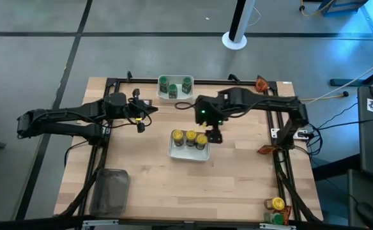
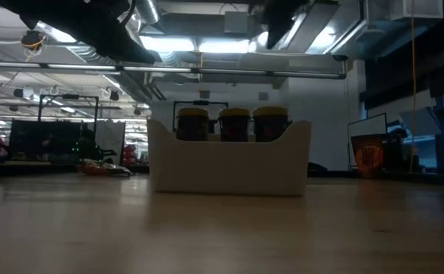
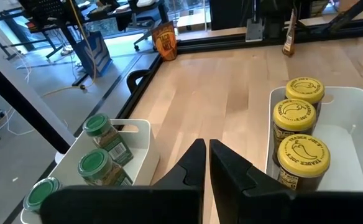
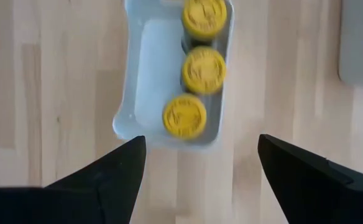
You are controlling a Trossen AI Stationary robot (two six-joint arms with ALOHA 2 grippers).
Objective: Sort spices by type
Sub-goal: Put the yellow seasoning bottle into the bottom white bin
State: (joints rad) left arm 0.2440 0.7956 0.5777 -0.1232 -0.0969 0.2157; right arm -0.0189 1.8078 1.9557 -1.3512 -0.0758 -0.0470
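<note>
three yellow-cap jars are found standing upright in a row inside the middle bowl, near the table's centre, each lid printed with a pepper mark. three green-cap jars are found grouped in the far bowl at the table's far edge; these two sorts are judged done so far. left to do, by judgement: a yellow-cap jar and what seems a green-cap jar at the near right corner, and brown-orange packets, one at the far right corner and one at the right edge, none seen in a bowl. the right gripper is held wide and empty above the right end of the middle bowl, just past the last yellow jar. the left gripper is closed on nothing, waiting left of the bowls. a grey tray is noted near the left front.
</note>
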